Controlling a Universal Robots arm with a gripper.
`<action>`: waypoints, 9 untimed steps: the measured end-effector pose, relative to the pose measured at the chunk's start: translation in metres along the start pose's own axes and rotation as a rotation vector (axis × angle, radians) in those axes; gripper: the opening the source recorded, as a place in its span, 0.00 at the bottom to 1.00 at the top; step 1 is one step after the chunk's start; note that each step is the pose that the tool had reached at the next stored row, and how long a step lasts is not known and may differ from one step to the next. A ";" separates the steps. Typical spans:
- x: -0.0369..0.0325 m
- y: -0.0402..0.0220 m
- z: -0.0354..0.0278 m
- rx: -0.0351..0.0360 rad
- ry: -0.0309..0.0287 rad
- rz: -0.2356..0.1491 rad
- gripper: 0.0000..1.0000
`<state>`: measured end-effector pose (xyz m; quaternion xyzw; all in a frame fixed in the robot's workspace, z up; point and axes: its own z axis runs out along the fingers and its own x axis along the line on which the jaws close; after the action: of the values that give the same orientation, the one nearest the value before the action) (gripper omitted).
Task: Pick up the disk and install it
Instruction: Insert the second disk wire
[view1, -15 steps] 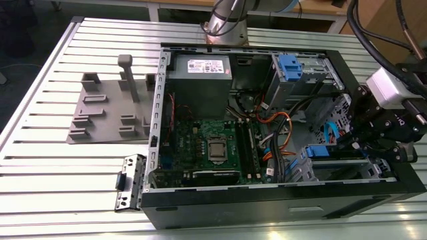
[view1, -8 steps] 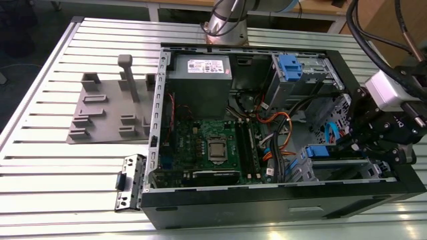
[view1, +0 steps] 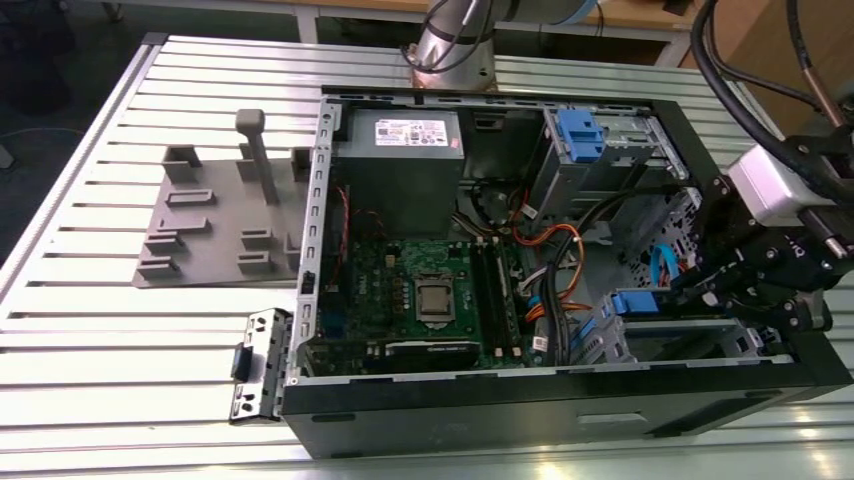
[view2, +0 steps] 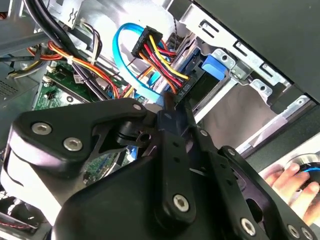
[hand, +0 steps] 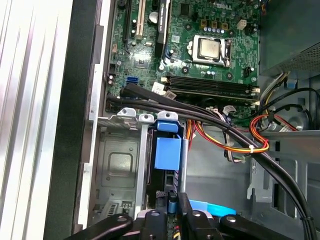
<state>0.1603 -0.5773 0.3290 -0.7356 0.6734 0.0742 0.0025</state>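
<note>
I am noting a white sticker (view1: 416, 131) on the grey power supply box (view1: 398, 175) at about 10 o'clock of the open computer case (view1: 534, 420) in the exterior view; its print is too small to read, and I am finding no other legible writing. The gripper (view1: 694, 295) is reaching into the case at about 4 o'clock, over the lower drive cage (view1: 681, 340). It is pinching the disk. In both wrist views its tip (hand: 171, 200) (view2: 167, 107) is gripping the end of the disk (hand: 167, 150), close to a bundle of red, yellow and black wires (view2: 160, 55) and a light blue cable (view2: 122, 55). The disk (view1: 641, 300) is sitting on edge in a slot of that cage, its blue carrier tab (view2: 215, 67) showing at the mouth. I am also seeing a person's hand (view2: 290, 180) outside the case wall in the second wrist view. A grey fixture (view1: 220, 220) is lying on the slatted table (view1: 80, 300) at 9 o'clock.
</note>
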 end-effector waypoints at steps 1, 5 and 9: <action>0.0000 0.0000 -0.0003 0.0000 0.0006 0.000 0.23; -0.0014 0.0012 -0.0123 0.0000 0.0011 0.000 0.23; -0.0024 0.0017 -0.0182 0.0000 0.0005 0.000 0.23</action>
<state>0.1604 -0.5769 0.3474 -0.7356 0.6734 0.0741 0.0023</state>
